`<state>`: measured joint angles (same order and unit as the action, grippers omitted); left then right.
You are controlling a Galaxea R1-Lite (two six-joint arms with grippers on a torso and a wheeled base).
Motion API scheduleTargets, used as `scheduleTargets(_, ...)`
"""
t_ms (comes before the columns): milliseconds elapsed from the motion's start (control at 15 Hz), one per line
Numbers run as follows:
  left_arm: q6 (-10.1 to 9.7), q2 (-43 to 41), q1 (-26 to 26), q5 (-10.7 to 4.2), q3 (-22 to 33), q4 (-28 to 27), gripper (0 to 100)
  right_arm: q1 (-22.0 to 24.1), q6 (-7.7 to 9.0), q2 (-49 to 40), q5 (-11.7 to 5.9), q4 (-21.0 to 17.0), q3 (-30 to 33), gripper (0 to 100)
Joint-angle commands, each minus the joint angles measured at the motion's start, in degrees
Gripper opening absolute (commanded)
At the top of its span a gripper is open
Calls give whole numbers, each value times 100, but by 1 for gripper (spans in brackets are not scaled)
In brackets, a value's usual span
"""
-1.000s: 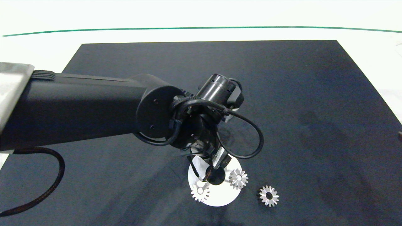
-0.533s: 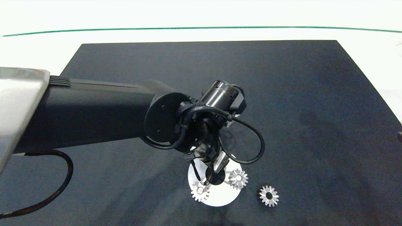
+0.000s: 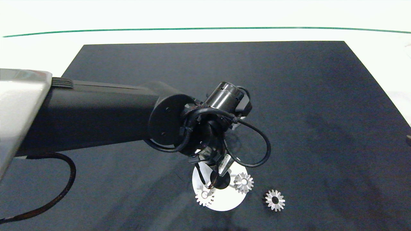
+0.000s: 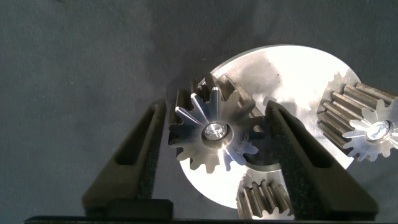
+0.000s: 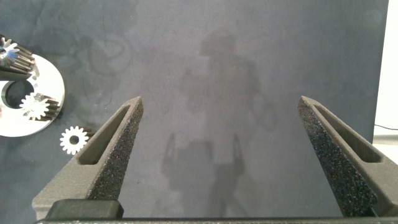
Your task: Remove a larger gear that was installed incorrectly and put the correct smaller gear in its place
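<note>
The larger gear, silver with pointed teeth and a small centre hole, sits on a round silver plate. My left gripper is open and straddles it, one finger on each side, close to the teeth. From overhead the left gripper hides that gear. The smaller gear, silver with a wide dark bore, lies loose on the black mat right of the plate; it also shows as the smaller gear in the right wrist view. My right gripper hangs open and empty over bare mat.
Two other silver gears sit on the plate beside the left gripper, also seen as gears. The black mat covers a white table with a green line at the far edge.
The left arm has shifted a little to the right and closer over the plate; most of that came in the first half second. The gears have not moved.
</note>
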<state>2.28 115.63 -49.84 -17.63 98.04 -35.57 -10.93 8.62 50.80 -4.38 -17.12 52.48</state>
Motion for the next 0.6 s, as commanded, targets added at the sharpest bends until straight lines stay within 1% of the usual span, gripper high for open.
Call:
scheduleTargets(67, 1, -23, 0, -13, -30, -20, 56, -5, 8, 0, -2, -11, -1, 100)
scheduleTargets(600, 1, -32, -44, -13, -30, -20, 39, -5, 8, -9, 7, -2, -1, 100)
